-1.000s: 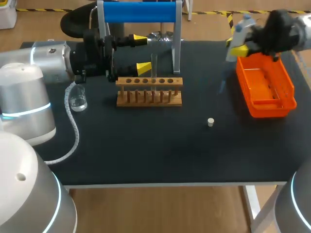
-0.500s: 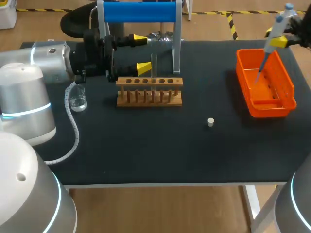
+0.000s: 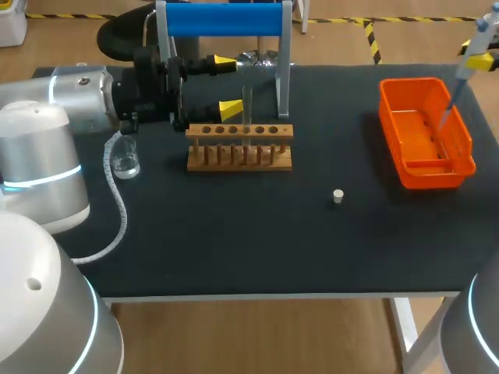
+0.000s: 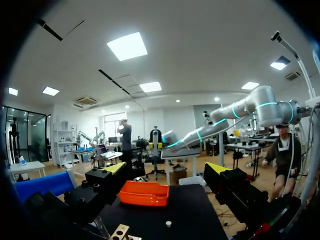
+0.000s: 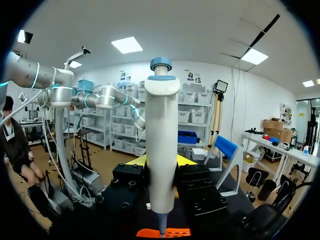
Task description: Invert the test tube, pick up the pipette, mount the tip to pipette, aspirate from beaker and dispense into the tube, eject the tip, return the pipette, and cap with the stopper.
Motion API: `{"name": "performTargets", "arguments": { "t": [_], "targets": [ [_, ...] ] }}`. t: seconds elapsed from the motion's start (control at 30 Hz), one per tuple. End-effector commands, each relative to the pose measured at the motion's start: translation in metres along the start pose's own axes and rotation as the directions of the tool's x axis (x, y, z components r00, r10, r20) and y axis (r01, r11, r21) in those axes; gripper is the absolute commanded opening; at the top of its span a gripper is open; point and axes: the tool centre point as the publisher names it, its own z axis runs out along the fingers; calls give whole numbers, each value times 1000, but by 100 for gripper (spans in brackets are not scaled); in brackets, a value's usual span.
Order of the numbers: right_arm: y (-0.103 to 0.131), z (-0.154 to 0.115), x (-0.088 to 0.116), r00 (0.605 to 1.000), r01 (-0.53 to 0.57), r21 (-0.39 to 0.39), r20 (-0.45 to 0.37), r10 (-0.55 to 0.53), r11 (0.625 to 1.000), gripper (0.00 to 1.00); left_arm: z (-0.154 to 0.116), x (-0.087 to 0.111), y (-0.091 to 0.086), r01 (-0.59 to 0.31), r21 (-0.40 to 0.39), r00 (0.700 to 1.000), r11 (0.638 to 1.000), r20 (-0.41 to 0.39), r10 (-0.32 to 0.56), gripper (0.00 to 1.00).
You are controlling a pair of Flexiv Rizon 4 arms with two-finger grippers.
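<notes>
The right gripper [image 3: 482,59] is carrying the pipette [image 3: 460,82] across the orange tray [image 3: 387,132], toward its right wall.

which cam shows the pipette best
Right wrist view: the pipette, held upright in the right gripper, shows close, barrel and plunger cap in full. The head view catches it small, above the orange tray. The left wrist view shows it small and far off.

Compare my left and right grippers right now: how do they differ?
The left gripper is open and empty; the right gripper is shut on the pipette. The left gripper sits beside the test tube in the wooden rack; the right gripper holds the pipette over the orange tray. Both have yellow fingertips.
</notes>
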Motion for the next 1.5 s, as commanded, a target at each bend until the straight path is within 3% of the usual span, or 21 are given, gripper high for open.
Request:
{"name": "performTargets", "arguments": {
  "t": [0.03,0.4,1.5],
  "targets": [
    [-4,-18,-8,1000,0,-10,-26,0,1000,0,0,0,0,-1,1,1000,1000,-1,1,100],
    [-12,-24,-9,1000,-15,-27,4,15,1000,0,0,0,0,-1,1,1000,1000,-1,1,100],
    [-8,-15,-8,999,-11,-2,41,12,1000,0,0,0,0,-1,1,1000,1000,-1,1,100]
  ]
}}
